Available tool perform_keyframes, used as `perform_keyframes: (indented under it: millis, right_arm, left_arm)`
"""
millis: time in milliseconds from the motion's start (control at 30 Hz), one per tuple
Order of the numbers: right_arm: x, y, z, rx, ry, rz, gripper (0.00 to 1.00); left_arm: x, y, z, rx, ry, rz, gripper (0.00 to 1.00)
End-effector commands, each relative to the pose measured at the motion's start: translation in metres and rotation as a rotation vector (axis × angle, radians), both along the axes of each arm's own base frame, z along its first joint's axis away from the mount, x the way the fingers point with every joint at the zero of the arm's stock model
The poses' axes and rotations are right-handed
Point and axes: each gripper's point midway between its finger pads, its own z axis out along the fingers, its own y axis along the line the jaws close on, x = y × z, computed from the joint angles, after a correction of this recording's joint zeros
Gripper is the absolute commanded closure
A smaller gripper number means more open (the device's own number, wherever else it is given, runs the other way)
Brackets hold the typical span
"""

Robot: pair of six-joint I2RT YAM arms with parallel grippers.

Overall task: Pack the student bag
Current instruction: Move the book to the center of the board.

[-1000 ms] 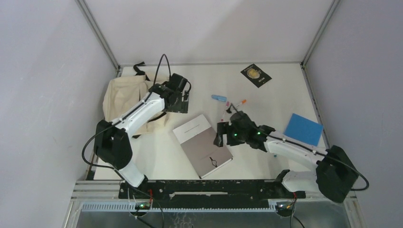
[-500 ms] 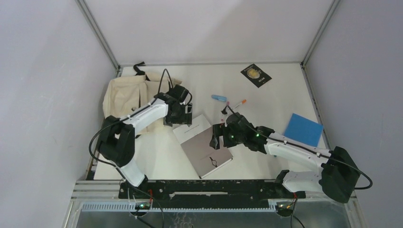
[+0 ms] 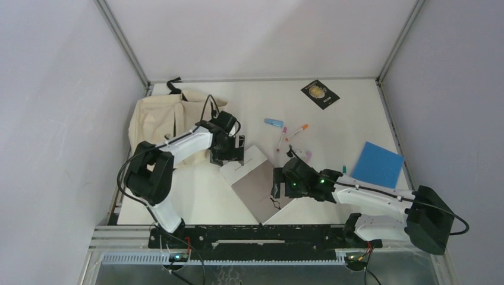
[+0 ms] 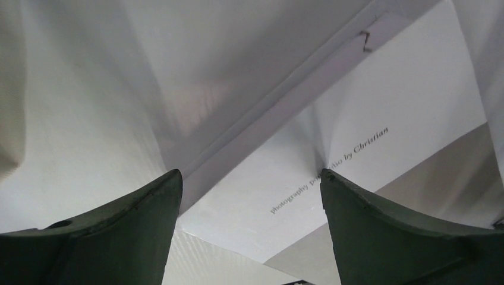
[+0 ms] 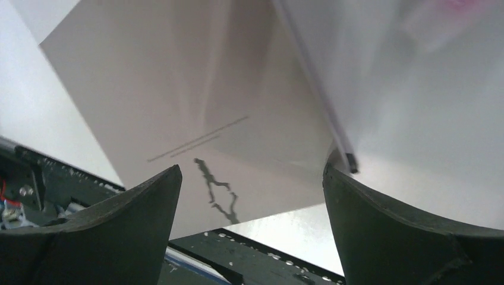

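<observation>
The cream-beige student bag [image 3: 157, 119] with black straps lies at the far left of the table. A white and grey book [image 3: 257, 183] lies in the middle; it also fills the left wrist view [image 4: 356, 136] and the right wrist view [image 5: 196, 101]. My left gripper [image 3: 233, 148] is open over the book's far white end, between the bag and the book. My right gripper [image 3: 277, 183] is open at the book's right edge, near the table's front edge.
A blue notebook [image 3: 380, 163] lies at the right. A black booklet with a gold emblem [image 3: 320, 93] lies at the back. A blue marker [image 3: 273, 122] and two pens [image 3: 296, 128] lie behind the book. The black front rail [image 3: 255, 234] runs along the near edge.
The left gripper has moved from over the bag down to the book's far end. The right gripper has moved nearer the front. The book has turned and slid toward the front edge.
</observation>
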Motion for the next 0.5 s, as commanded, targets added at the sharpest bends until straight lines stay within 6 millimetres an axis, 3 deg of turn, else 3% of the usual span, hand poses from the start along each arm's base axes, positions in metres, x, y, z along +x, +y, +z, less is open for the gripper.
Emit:
perform_keyframes:
  millis: [0, 267, 467]
  right_arm:
    - [0.003, -0.049, -0.008, -0.116, -0.015, -0.223, 0.02]
    - [0.028, -0.086, 0.013, -0.08, -0.074, -0.366, 0.01]
    - [0.04, -0.093, 0.023, -0.045, -0.104, -0.375, 0.01]
  left_arm:
    - [-0.029, -0.007, 0.001, -0.044, 0.06, -0.044, 0.1]
    - [-0.049, -0.038, -0.004, -0.151, 0.073, -0.055, 0.1]
    - [-0.063, -0.071, 0.009, -0.225, 0.092, -0.122, 0.1]
